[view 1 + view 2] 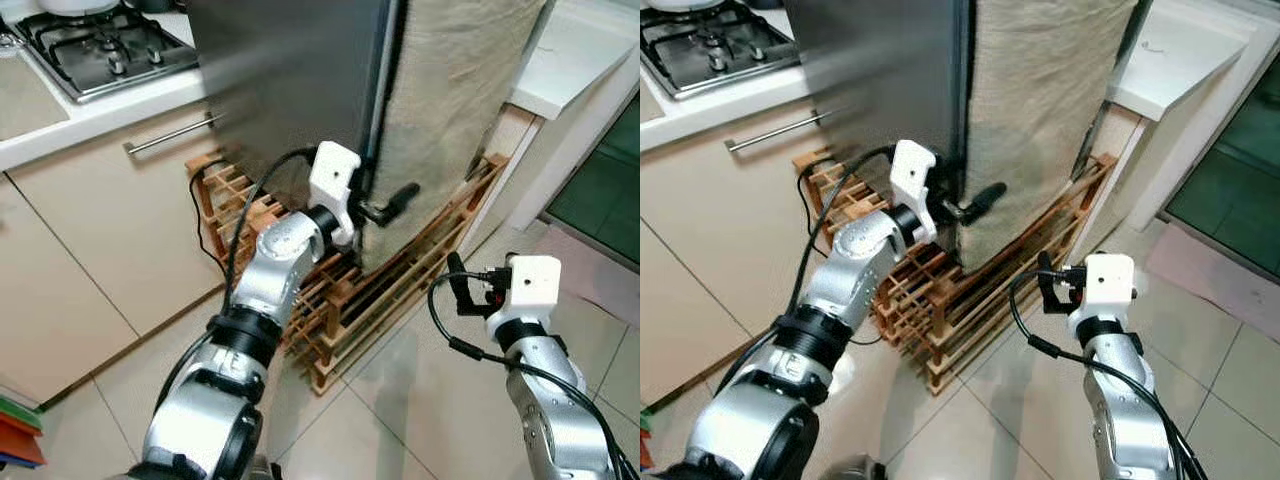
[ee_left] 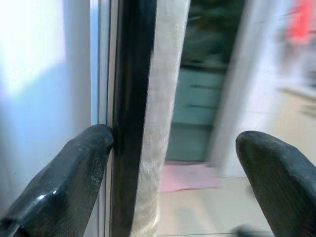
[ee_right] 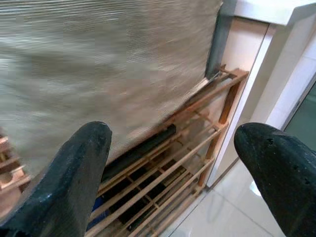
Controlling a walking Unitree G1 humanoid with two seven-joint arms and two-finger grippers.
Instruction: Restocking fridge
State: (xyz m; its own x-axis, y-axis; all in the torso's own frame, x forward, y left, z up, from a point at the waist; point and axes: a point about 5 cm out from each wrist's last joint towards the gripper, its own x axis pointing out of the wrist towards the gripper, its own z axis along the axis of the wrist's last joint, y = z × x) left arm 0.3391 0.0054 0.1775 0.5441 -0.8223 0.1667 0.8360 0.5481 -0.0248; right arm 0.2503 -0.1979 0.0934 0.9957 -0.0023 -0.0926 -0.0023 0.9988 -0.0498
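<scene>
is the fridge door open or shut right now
Shut, or nearly: the fridge door sits flush along its edge, with no inside showing. The left tool is open at that edge, one finger against the dark seal.

brushed metal fridge (image 1: 290,70), coarse cloth (image 1: 450,90), wooden rack (image 1: 400,290)

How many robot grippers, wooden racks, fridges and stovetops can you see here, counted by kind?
Grippers: 2, left gripper at the fridge edge, right gripper beside the rack
Wooden rack: 1
Fridge: 1
Stovetop: 1
Total: 5
</scene>
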